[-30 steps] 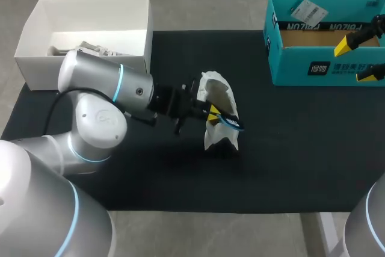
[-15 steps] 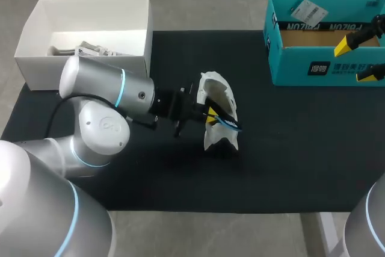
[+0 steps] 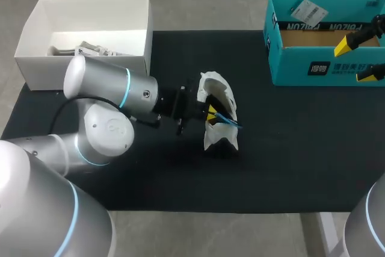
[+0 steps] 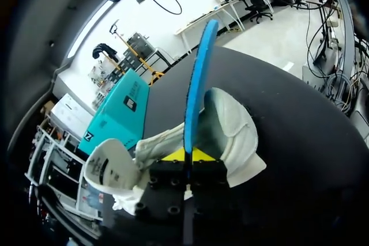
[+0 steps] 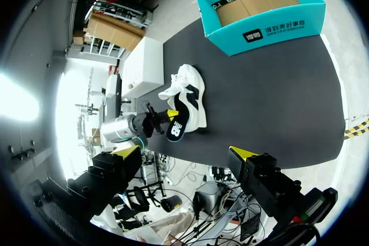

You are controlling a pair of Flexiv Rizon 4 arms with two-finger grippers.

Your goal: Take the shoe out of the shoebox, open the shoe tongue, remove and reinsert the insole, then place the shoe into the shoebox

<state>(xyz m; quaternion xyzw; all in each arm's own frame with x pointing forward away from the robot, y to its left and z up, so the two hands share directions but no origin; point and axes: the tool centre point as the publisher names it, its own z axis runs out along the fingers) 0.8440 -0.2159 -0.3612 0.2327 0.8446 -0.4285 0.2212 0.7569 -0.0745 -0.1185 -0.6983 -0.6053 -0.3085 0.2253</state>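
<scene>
Head view: my left gripper (image 3: pixel 210 112) is clenched on the blue insole (image 3: pixel 228 121) at the mouth of the white shoe (image 3: pixel 220 95), which lies mid-mat (image 3: pixel 289 148). Left wrist view: the insole sits edge-on between my fingers. My right gripper (image 3: pixel 358 59) is released and empty by the teal shoebox (image 3: pixel 301 67), far right.

You've got a white box (image 3: pixel 90 15) at the far left of the table, open at the top, sitting over the far left corner of the black mat (image 3: pixel 289 148). Look inside and there's a small pale bundle (image 3: pixel 90 47) lying on its floor near the front wall, too jumbled to name. The mat spreads dark and flat across the table, from left side to right.
</scene>
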